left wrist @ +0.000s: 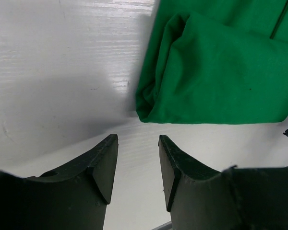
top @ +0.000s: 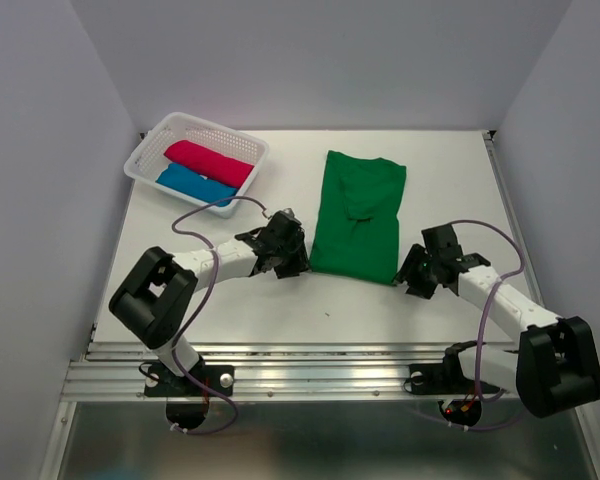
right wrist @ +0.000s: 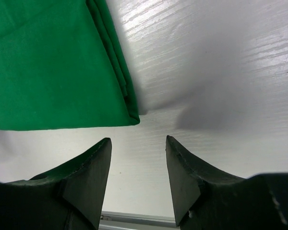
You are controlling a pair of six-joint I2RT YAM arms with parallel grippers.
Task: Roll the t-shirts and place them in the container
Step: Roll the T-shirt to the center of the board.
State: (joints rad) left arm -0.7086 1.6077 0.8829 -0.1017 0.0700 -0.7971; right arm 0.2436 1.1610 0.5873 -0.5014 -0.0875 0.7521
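Observation:
A deep green t-shirt (top: 358, 215) lies folded into a long strip in the middle of the table, its near end toward the arms. My left gripper (top: 292, 262) stands open just off the shirt's near left corner (left wrist: 146, 112), with only bare table between its fingers (left wrist: 138, 139). My right gripper (top: 412, 275) is open beside the near right corner (right wrist: 132, 115), also holding nothing (right wrist: 138, 139). A crimson-pink t-shirt (top: 210, 162) and a bright blue t-shirt (top: 192, 184) lie rolled in the white basket (top: 242, 138).
The white lattice basket stands at the back left of the table. The table's metal front rail (top: 310, 355) runs along the near edge, close behind both grippers. Grey walls enclose the table on three sides.

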